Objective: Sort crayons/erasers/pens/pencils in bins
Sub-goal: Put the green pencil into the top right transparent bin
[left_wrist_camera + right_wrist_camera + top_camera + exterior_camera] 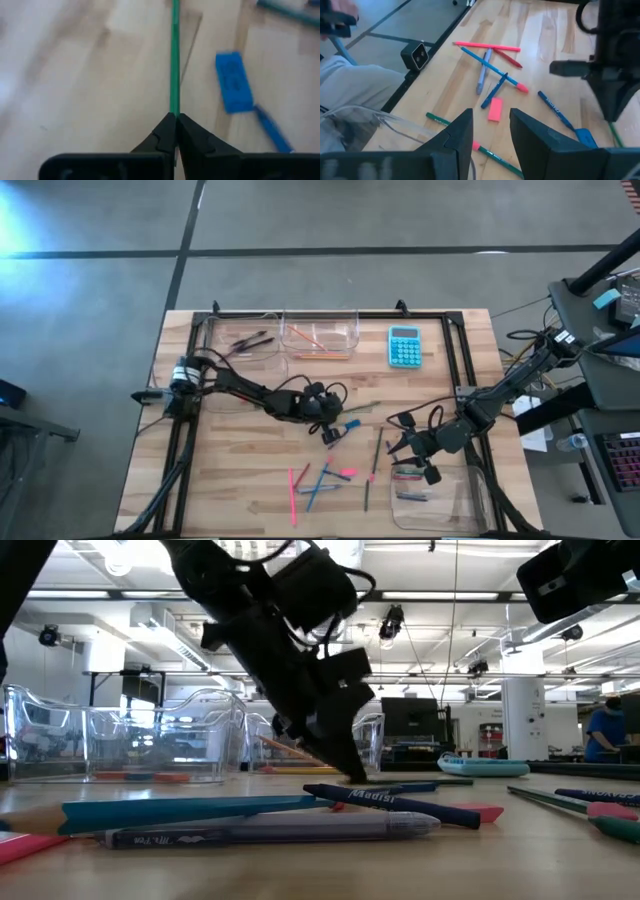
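— What do we see at the left tool [330, 432]?
— We see its fingers clamped on a green pencil [174, 60] mid-tabletop [240, 480], a blue eraser [233, 81] just beside at three o'clock.
— And the right tool [402, 446]?
— We see it apart, holding nothing, near the five o'clock bin [470, 505]; a pink eraser [495, 109] lies ahead.

Bare wood btwn left gripper [331, 432] & calculator [404, 346] is open. Near side crowded w/ crossed sticks, pink eraser [495, 109] in the pile. Blue eraser [233, 82] sits just beside left gripper's green pencil [174, 55]. Right gripper [402, 448] blocks approach to near-right bin [470, 498]
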### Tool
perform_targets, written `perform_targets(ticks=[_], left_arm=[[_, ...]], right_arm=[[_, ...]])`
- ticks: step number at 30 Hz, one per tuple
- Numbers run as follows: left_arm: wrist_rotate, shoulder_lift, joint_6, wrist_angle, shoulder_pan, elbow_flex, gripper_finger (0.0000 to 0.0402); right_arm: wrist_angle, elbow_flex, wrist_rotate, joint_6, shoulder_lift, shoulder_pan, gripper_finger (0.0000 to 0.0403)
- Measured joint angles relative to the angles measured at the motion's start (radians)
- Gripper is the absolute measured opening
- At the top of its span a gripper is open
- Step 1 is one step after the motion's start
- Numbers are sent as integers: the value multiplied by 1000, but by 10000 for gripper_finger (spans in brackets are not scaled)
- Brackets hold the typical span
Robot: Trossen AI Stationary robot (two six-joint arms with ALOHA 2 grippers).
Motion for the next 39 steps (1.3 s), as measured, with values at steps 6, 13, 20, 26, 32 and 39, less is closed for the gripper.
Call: perform_targets(ticks=[6, 13, 20, 26, 32, 39], left_arm=[[-63, -94, 34, -7, -30, -2, 3], [-130, -188, 58, -29, -40, -2, 1], [-31, -157, 48, 18, -56, -2, 0], [39, -74, 43, 76, -54, 9, 16], [52, -3, 43, 66, -53, 22, 89], [52, 11, 42, 54, -52, 8, 161]], right_arm=[[5, 0, 0, 0, 0, 0, 118], [6, 0, 0, 8, 0, 0, 118], [6, 0, 0, 8, 0, 0, 118], [7, -4, 0, 11, 0, 0, 118], [6, -6, 0, 13, 1, 0, 118], [6, -9, 0, 15, 1, 0, 118]])
